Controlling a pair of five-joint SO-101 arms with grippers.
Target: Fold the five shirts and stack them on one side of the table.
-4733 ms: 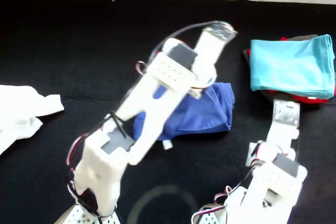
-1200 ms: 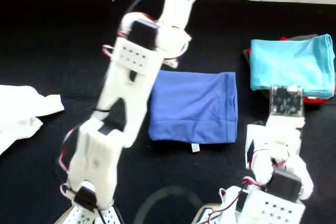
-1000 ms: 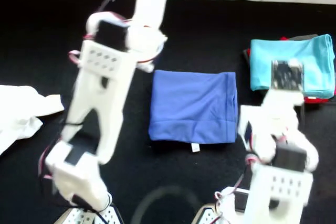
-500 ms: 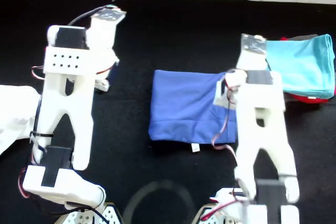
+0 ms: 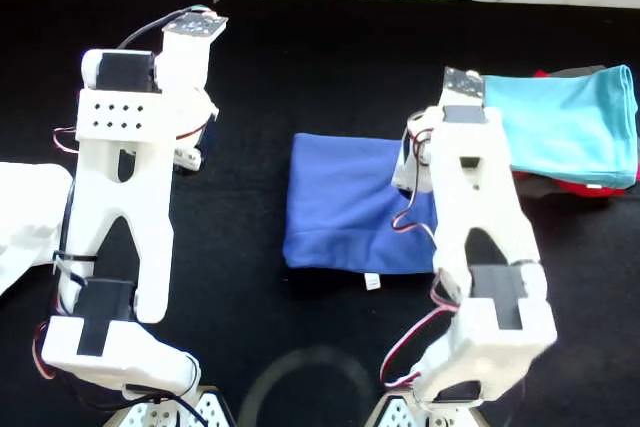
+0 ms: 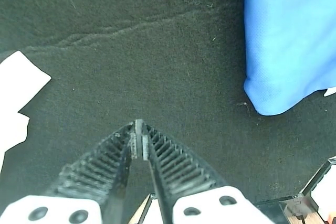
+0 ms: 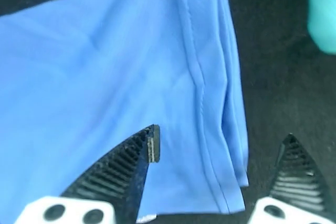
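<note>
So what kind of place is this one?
Likely a robot test bench, not a home: a left arm and a right arm side by side at a table covered in black cloth, with a blue shirt and a shirt stack laid on it.

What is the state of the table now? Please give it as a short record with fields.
blue shirt: folded flat, mid-table, apart from the stack
stack: turquoise shirt folded on top, red shirt showing beneath, at the right side
white shirt: crumpled, at the left edge
left arm: jaws shut, over bare black table between the white and blue shirts
right arm: jaws open, one over the blue shirt's edge toward the stack, one past it
holding: nothing in either
</note>
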